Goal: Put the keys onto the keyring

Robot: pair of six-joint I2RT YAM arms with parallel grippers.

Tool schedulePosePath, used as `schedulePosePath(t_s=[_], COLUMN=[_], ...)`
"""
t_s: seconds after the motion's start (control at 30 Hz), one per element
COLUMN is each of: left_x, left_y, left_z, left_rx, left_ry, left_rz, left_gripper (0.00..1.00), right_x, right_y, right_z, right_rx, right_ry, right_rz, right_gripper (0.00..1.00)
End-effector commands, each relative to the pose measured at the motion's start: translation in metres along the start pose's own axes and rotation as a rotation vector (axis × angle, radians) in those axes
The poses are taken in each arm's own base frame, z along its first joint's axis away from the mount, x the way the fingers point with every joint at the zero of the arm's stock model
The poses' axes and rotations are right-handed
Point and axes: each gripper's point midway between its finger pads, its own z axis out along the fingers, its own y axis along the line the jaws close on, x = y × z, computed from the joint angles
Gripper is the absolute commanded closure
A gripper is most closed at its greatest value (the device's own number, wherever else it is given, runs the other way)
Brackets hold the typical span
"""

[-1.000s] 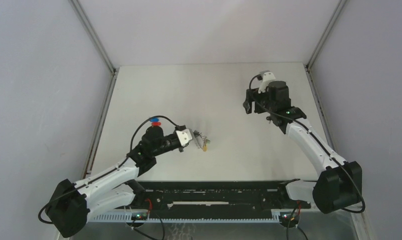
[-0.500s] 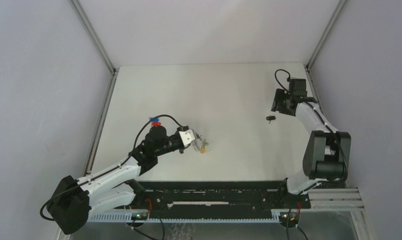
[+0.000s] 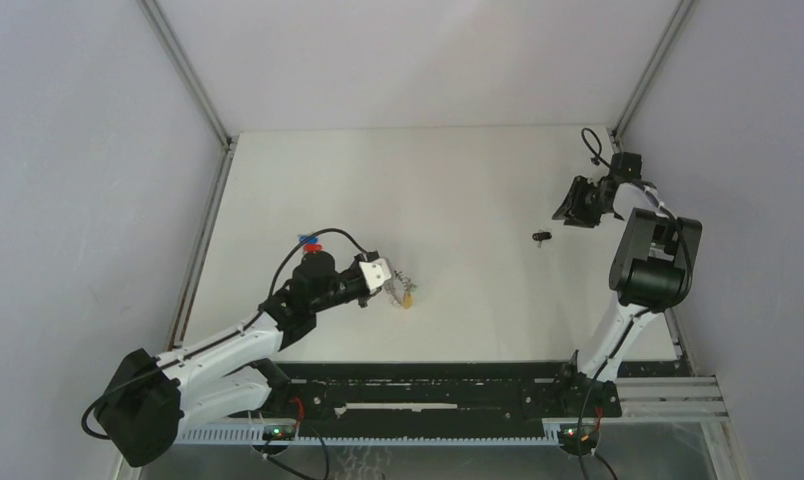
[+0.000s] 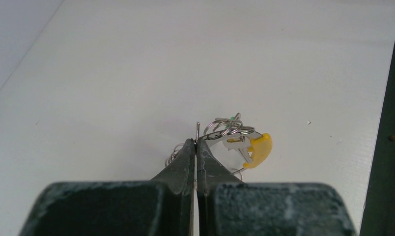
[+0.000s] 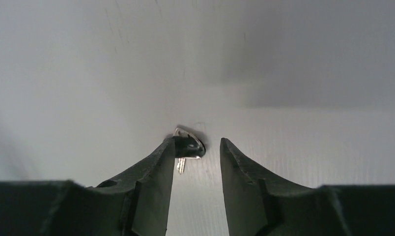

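Toward the right edge of the bench (image 3: 428,190), about midway between its far and near edges, the black-headed key (image 3: 543,237) is lying flat and free on the surface. In the right wrist view the key (image 5: 188,146) is showing its dark head just past the tip of the finger on the left of that view. Its silver blade is pointing back toward the camera, so its long axis is running roughly along the fingers' reach.

The right end effector (image 3: 578,205) is hovering just beside the key, on the side of the far right corner. Its fingers are standing spread, with nothing between them (image 5: 197,142). The key is therefore lying toward the bench centre and the near edge from this end effector, and slightly off its centreline.

Well apart, near the middle of the bench, the keyring (image 3: 405,287) is being held above the surface. The left end effector (image 4: 196,142) is pressed together and is pinching one of its small metal rings. The yellow strip (image 4: 258,150) is hanging just beyond.

The right arm is by far the nearer to the key. The coming grasp likely calls for a small sideways correction to centre the head between the fingers.
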Motion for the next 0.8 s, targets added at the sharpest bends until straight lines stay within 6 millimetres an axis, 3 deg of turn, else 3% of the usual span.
schedulePosePath(t_s=[0.0, 0.33, 0.57, 0.77], left_x=[-0.035, -0.031, -0.033, -0.036], left_y=[0.018, 0.019, 0.018, 0.017], left_z=[0.003, 0.006, 0.006, 0.004], left_rx=[-0.048, -0.047, -0.039, -0.038], left_ry=[-0.08, -0.062, -0.067, -0.074], left_rz=[0.044, 0.039, 0.04, 0.039], left_gripper=[1.0, 1.0, 1.0, 1.0], right_x=[-0.013, 0.009, 0.026, 0.025], right_y=[0.016, 0.015, 0.026, 0.024], right_z=[0.001, 0.02, 0.018, 0.013], right_rx=[-0.16, -0.24, -0.245, -0.196], right_ry=[0.01, 0.126, 0.196, 0.194], right_rz=[-0.025, 0.018, -0.008, -0.029], right_gripper=[0.62, 0.65, 0.74, 0.79])
